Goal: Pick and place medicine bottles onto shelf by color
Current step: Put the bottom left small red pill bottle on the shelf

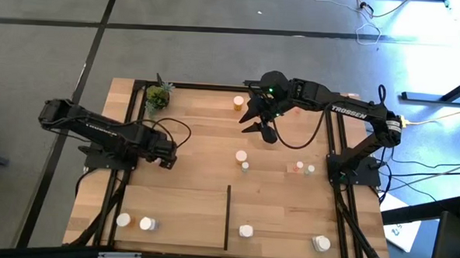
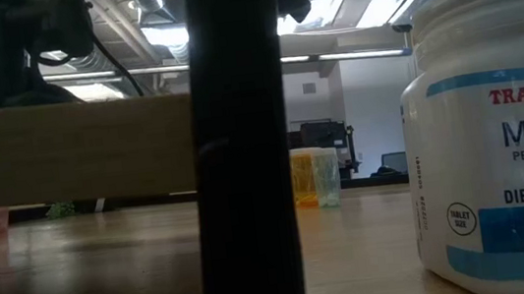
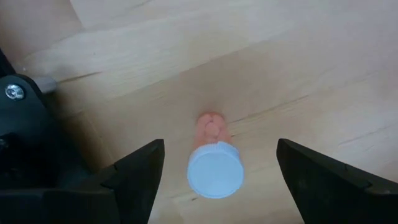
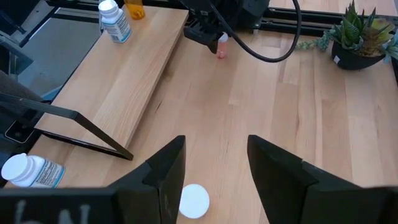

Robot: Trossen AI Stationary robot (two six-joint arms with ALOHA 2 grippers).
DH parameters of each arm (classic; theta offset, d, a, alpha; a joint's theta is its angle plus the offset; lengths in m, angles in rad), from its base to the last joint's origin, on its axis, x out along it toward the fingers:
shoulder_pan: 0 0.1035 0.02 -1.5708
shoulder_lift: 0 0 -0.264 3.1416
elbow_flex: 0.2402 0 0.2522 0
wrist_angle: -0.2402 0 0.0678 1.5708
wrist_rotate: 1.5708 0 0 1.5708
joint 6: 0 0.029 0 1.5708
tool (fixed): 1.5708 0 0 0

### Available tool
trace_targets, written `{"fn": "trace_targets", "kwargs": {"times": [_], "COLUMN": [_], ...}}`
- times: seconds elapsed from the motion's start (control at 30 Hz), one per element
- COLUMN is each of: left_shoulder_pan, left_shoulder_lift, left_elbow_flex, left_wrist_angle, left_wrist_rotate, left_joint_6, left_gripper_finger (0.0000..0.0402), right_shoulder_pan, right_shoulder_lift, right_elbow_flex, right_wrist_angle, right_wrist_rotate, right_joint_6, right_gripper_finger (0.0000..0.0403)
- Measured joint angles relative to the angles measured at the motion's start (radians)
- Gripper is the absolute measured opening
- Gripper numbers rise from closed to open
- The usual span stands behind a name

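Note:
My left gripper (image 3: pixel 221 149) is open at the table's left side (image 1: pixel 167 159), its fingers standing on either side of a small upright orange bottle with a white cap (image 3: pixel 214 169) without touching it. The same bottle shows in the right wrist view (image 4: pixel 221 45). My right gripper (image 4: pixel 216 144) is open and empty above the table's far middle (image 1: pixel 261 129), with a white-capped bottle on the table far below its fingers. The light-wood shelf (image 1: pixel 180 212) along the near edge has a black support bracket at its right end and carries several bottles (image 1: pixel 123 219) (image 1: pixel 246 231) (image 1: pixel 321 243).
A small potted plant (image 1: pixel 157 97) stands at the far left corner. An orange bottle (image 1: pixel 238 103) stands at the far edge. White and small bottles (image 1: pixel 241 156) (image 1: pixel 298 168) stand mid-table. A large white bottle (image 2: pixel 499 140) is close to the low camera.

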Motion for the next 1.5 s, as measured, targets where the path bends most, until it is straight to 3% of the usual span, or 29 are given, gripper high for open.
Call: {"fn": "trace_targets", "kwargs": {"times": [0.2, 0.5, 1.03, 1.5], "left_shoulder_pan": [-0.015, -0.015, -0.015, -0.017], "left_shoulder_lift": [0.0, 0.0, 0.0, 0.001], "left_elbow_flex": [-0.001, -0.001, -0.001, 0.051], "left_wrist_angle": [0.0, -0.001, -0.001, -0.004], "left_wrist_rotate": [0.001, -0.006, -0.006, 0.02], "left_joint_6": [-0.002, -0.003, -0.006, 0.011], "left_gripper_finger": [0.0275, 0.0226, 0.0111, 0.0096], "right_shoulder_pan": [0.0, 0.0, 0.0, 0.0], "right_shoulder_lift": [0.0, 0.0, 0.0, 0.0], "right_elbow_flex": [0.0, 0.0, 0.0, 0.0], "right_wrist_angle": [-0.001, -0.002, -0.001, -0.001], "right_wrist_rotate": [-0.008, -0.132, -0.134, -0.133], "right_joint_6": [-0.01, -0.055, -0.053, -0.053], "right_gripper_finger": [0.0174, 0.0174, 0.0174, 0.0174]}}
